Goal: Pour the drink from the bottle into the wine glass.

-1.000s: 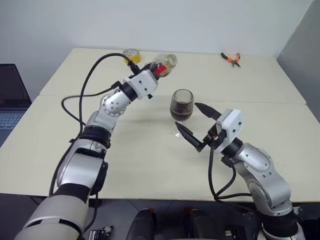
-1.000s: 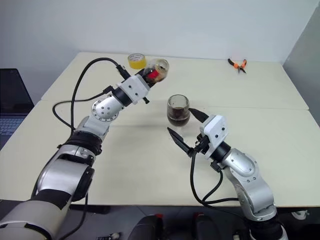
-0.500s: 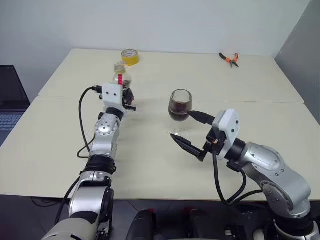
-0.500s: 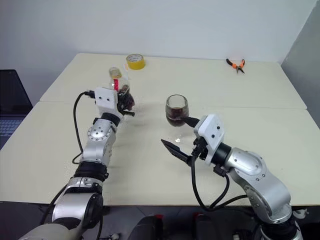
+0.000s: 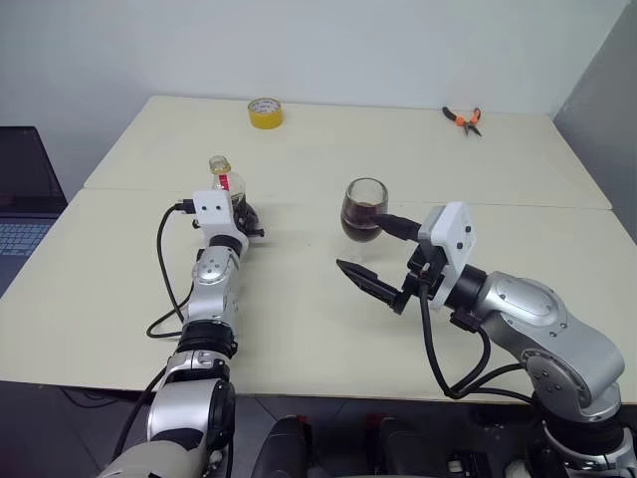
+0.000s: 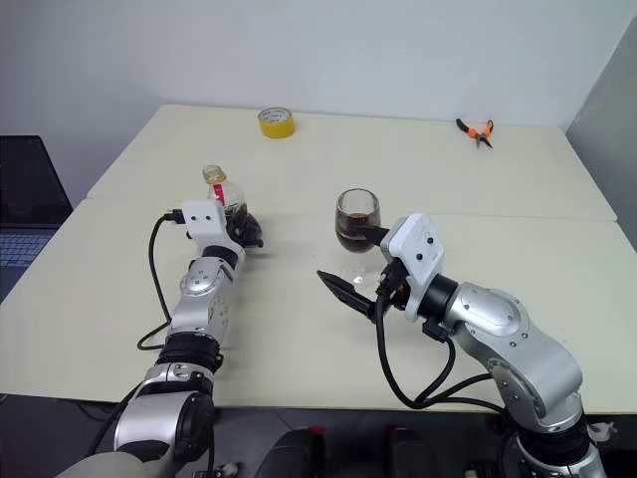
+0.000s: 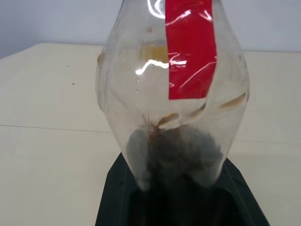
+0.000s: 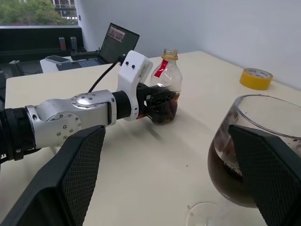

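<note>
The wide cream desk (image 5: 299,329) carries everything. At centre-left of the head view, the left pincer (image 5: 242,214) is clamped on the small bulbous clear plastic bottle (image 5: 225,189), which stands upright on the desk and holds only a dark remnant at its base. At centre, the clear stemmed wine glass (image 5: 362,209) holds the dark cola-like drink (image 5: 360,221), about half full. The right pincer (image 5: 378,257) stands wide apart beside the bowl, not gripping. The pour looks done; only letting go remains.
</note>
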